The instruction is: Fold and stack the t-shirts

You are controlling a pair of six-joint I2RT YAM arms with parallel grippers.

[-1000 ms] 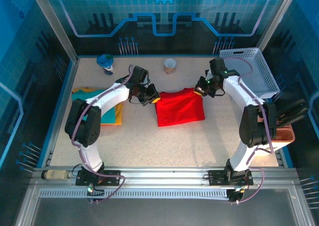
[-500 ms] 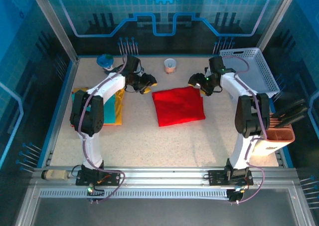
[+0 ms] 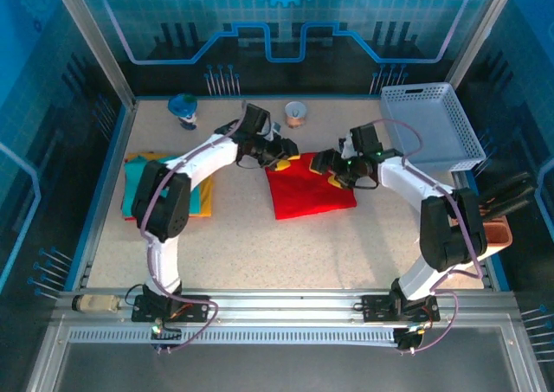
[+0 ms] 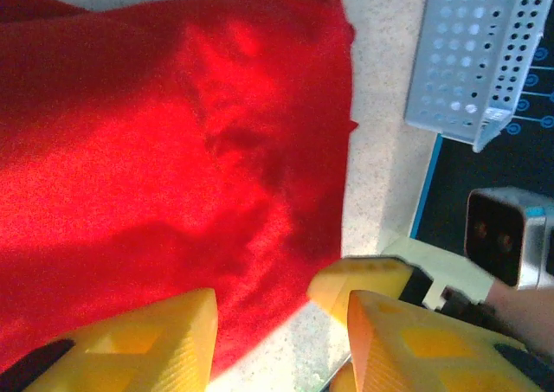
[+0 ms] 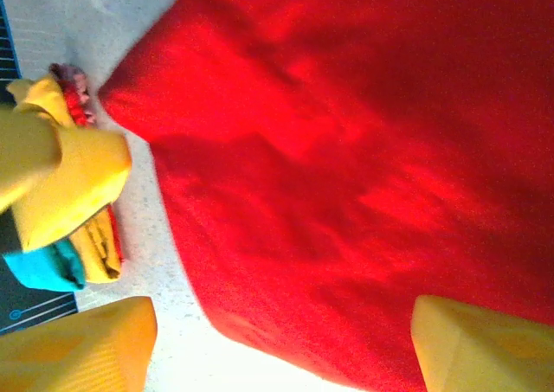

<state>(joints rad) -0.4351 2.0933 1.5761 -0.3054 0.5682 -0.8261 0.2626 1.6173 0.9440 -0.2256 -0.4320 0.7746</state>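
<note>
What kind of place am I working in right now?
Probably a lab or demo robot cell: a speckled table walled by blue circuit-print panels, aluminium framing, and a red t-shirt as workpiece.

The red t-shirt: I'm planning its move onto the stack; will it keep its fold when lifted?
Probably floppy: the red t-shirt shows soft wrinkles, so lifting one edge would likely undo the fold. It lies flat and thin, probably light.

No lettering, label, brand, number or sign can be read on anything here.
</note>
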